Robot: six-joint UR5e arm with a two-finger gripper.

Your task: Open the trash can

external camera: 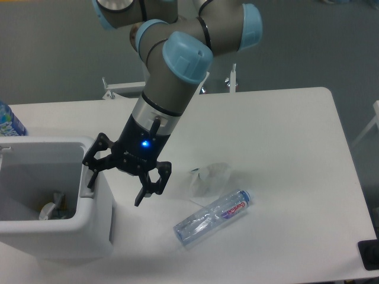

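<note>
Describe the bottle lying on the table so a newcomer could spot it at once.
Start at the white table and go right from the open trash can, past the gripper. The bottle lies on its side near the front edge, clear with a blue cap, beside a crumpled clear wrapper.

Trash can point(89, 228) at table's point(284, 154) left edge, bottle point(213, 217) right of it (lying flat)

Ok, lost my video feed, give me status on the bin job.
Gripper open, one of its fingers at the trash can right rim. Lid out of view, crumpled waste inside. Bottle lies on the table, clear of the can.
</note>
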